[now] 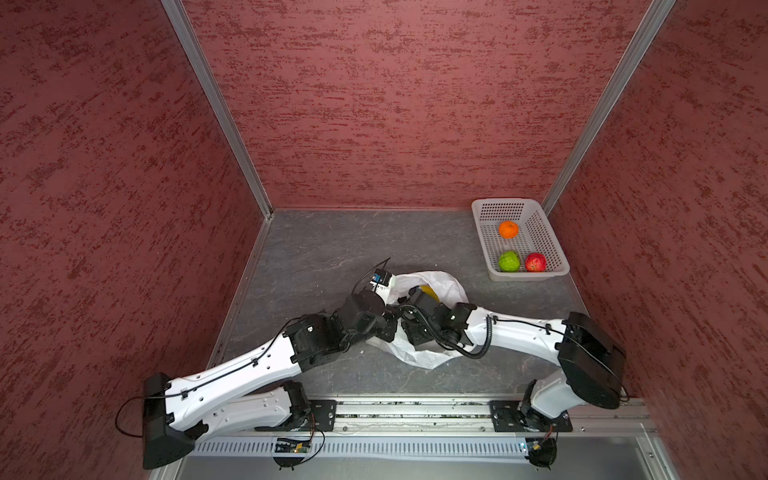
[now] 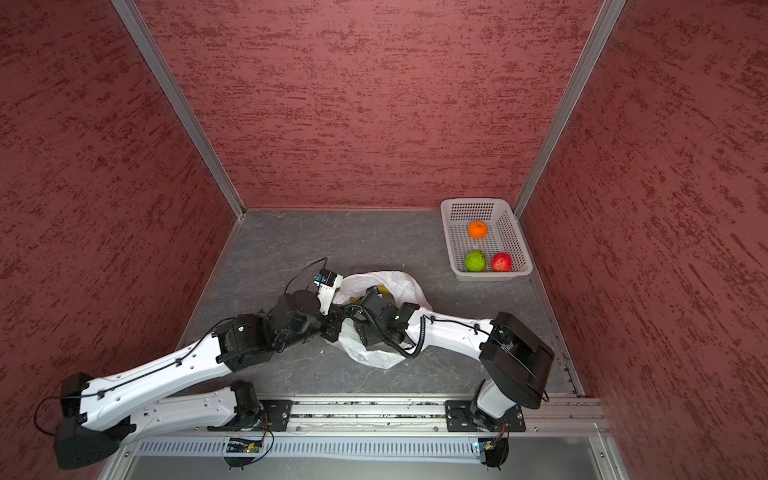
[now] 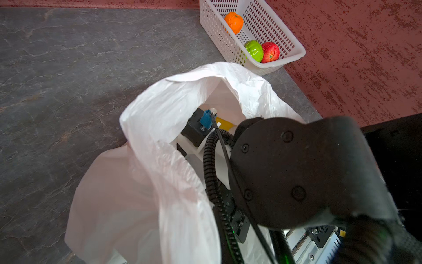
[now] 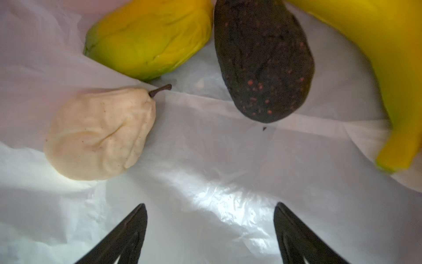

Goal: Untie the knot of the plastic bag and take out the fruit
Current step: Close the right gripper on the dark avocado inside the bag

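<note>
The plastic bag [image 1: 451, 286] lies mid-table with its mouth standing open; no knot shows. My right gripper [image 4: 211, 204] is inside the bag, open and empty, over bare film. Ahead of it lie fruit: a pale pear [image 4: 100, 134], a green-yellow mango [image 4: 148, 38], a dark avocado [image 4: 262, 61] and a yellow banana [image 4: 376, 57]. My left gripper [image 1: 392, 322] is at the bag's left rim. In the left wrist view the lifted film [image 3: 159, 114] hides its jaws and runs straight up to them.
A white perforated basket [image 1: 532, 275] stands at the back right by the wall, holding an orange [image 1: 508, 229], a green apple [image 1: 509, 261] and a red apple [image 1: 535, 262]. The two forearms nearly meet over the bag. Red walls close three sides.
</note>
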`<state>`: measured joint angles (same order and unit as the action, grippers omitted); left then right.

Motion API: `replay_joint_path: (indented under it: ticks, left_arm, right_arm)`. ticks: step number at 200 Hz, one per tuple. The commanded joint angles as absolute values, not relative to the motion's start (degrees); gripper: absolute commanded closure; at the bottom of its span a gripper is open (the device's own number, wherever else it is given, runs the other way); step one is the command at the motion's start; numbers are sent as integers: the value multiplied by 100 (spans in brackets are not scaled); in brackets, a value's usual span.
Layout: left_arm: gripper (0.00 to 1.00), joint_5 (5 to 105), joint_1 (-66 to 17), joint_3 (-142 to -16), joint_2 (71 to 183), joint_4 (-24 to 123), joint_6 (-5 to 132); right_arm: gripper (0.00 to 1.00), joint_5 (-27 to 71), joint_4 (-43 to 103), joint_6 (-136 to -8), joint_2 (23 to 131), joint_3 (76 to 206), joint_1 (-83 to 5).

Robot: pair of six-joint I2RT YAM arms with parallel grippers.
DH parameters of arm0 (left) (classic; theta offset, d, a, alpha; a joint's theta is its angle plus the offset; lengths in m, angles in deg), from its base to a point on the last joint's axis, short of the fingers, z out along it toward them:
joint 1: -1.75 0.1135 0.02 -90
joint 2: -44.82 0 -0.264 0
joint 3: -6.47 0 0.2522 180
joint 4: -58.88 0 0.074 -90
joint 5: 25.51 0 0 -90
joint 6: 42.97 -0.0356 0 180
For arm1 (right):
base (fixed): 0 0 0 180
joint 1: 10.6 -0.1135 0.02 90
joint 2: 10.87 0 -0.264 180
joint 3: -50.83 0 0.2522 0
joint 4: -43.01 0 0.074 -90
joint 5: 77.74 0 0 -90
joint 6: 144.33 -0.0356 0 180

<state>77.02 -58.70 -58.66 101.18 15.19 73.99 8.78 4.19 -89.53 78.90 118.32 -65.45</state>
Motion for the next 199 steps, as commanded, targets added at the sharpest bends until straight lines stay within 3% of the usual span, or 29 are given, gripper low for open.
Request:
replay_joint_path:
  ticks: [1, 44, 113, 199]
  left_arm:
    - [100, 7397, -6056, -5986, 10160, 1681, 7358]
    - [100, 7548, -6308, -5903, 10219, 1533, 7340]
    - [100, 7749, -6328, -5976, 10311, 1515, 7235]
    - [100, 7630, -6250, -5848, 10294, 1504, 7232]
  right_arm:
    - [9, 819, 723, -9378, 7643, 11896, -6224]
    - [9, 816, 959, -9710, 7561, 11838, -5677]
    - [5, 1251, 1795, -9976, 7901, 11758, -5595]
    - [2, 877, 2481, -10093, 9022, 12023, -5593]
